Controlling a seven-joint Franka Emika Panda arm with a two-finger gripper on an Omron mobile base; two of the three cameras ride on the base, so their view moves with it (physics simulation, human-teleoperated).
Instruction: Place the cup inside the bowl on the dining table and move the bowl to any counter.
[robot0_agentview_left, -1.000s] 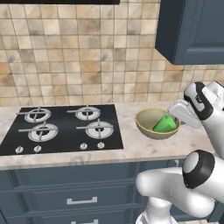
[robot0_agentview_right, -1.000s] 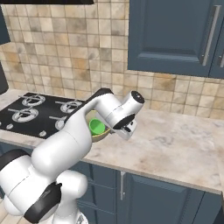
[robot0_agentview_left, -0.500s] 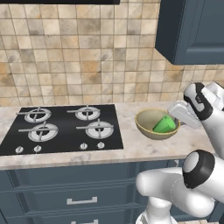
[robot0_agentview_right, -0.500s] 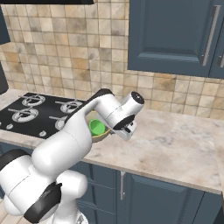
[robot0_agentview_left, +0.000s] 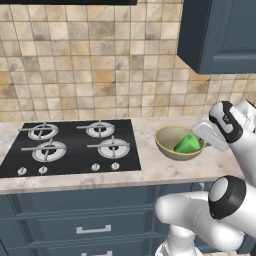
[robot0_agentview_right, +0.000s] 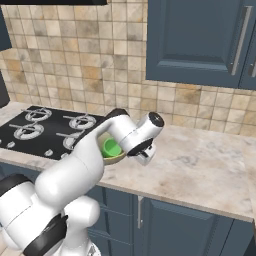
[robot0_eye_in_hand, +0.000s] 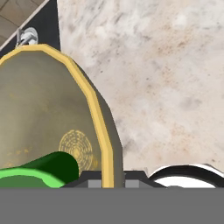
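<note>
The olive-tan bowl (robot0_agentview_left: 170, 138) with a yellowish rim rests on the counter (robot0_agentview_left: 150, 170) just right of the hob. The green cup (robot0_agentview_left: 187, 144) lies tilted inside it. My gripper (robot0_agentview_left: 201, 140) is at the bowl's right edge, shut on the rim. In the hand view the yellow rim of the bowl (robot0_eye_in_hand: 39, 105) runs down between the fingertips of the gripper (robot0_eye_in_hand: 107, 180), and the cup (robot0_eye_in_hand: 39, 173) shows at the lower left. From the right base view the arm covers part of the bowl (robot0_agentview_right: 117, 159), but the cup (robot0_agentview_right: 111, 148) shows. The dining table is out of view.
A black four-burner hob (robot0_agentview_left: 70, 147) fills the counter's left part. Tiled wall stands behind, with dark blue upper cabinets (robot0_agentview_right: 200, 40) above. Bare marbled worktop (robot0_agentview_right: 200, 165) stretches right of the bowl. Blue drawers (robot0_agentview_left: 90, 225) sit below.
</note>
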